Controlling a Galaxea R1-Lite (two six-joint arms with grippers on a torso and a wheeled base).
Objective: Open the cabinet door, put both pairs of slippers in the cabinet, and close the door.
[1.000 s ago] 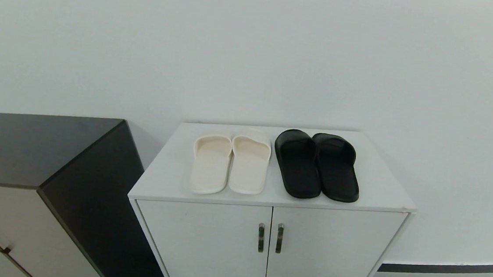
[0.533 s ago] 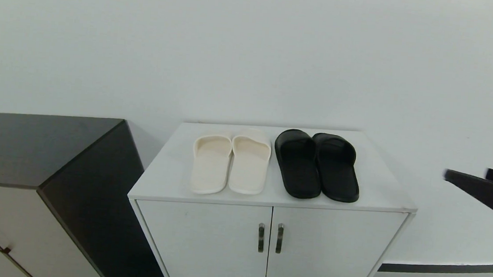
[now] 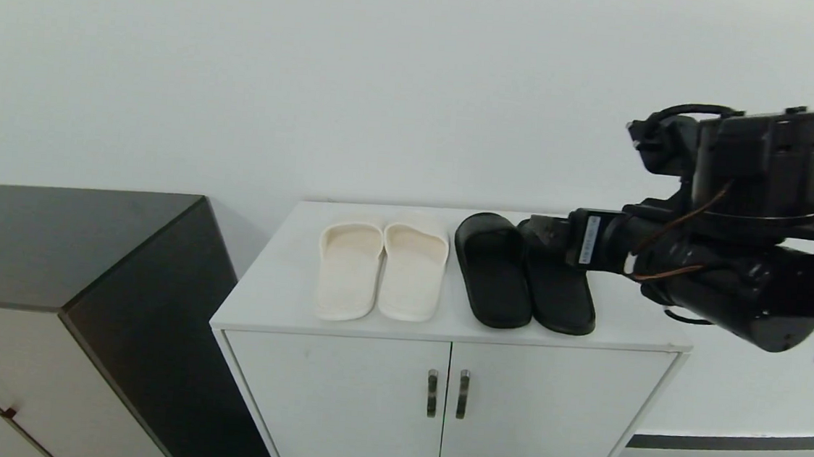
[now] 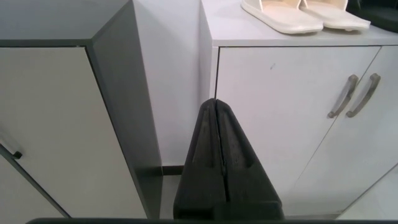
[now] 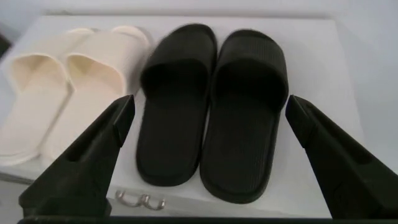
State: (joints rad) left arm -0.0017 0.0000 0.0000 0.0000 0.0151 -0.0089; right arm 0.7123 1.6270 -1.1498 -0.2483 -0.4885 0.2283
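Squarely between the widely spread jaws of our right gripper [image 5: 209, 104] we see the black slippers [image 5: 242, 124], lying side by side on top of the white cabinet [image 3: 272, 283]; whether the jaws touch them we cannot tell. Just outside one jaw lie the cream slippers [image 5: 74, 93], close beside the black pair. Below the jaws both cabinet doors [image 3: 334, 412] are closed, their handles [image 3: 430, 392] paired at the seam. Our left gripper [image 4: 216, 112] has its jaws pressed together on nothing, pointing between the white cabinet and a dark cabinet [image 3: 139, 309].
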